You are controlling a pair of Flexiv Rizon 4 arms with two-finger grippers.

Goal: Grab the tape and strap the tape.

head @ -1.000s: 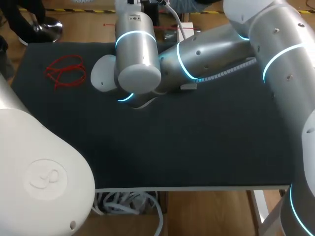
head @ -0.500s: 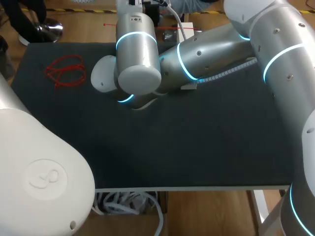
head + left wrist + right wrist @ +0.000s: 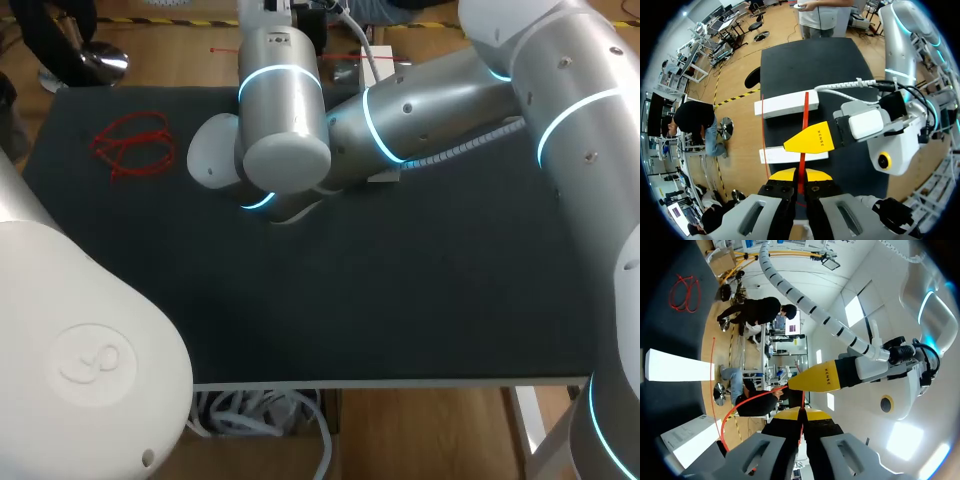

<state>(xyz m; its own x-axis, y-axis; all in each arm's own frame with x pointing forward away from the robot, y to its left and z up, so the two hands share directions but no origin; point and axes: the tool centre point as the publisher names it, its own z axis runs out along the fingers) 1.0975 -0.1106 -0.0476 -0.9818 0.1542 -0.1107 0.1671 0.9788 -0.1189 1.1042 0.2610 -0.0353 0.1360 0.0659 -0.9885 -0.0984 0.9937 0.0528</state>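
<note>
At the far edge of the table (image 3: 400,290), above two white blocks (image 3: 787,105), the tape (image 3: 804,112) runs as one red strand. My left gripper (image 3: 800,176) and right gripper (image 3: 799,414) are both clenched on it, tips nearly meeting. Over the last second my right arm (image 3: 430,105) only crept slightly rightward, so I judge the strapping barely advanced. A red coil (image 3: 130,143) lies far left, well apart. From overhead, that arm hides the work.

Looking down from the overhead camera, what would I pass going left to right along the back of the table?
Loops of red tape on the dark mat → the right arm, its rounded end mid-table, its body reaching the right edge. The white block overlaps the arm, so it is left out.
</note>
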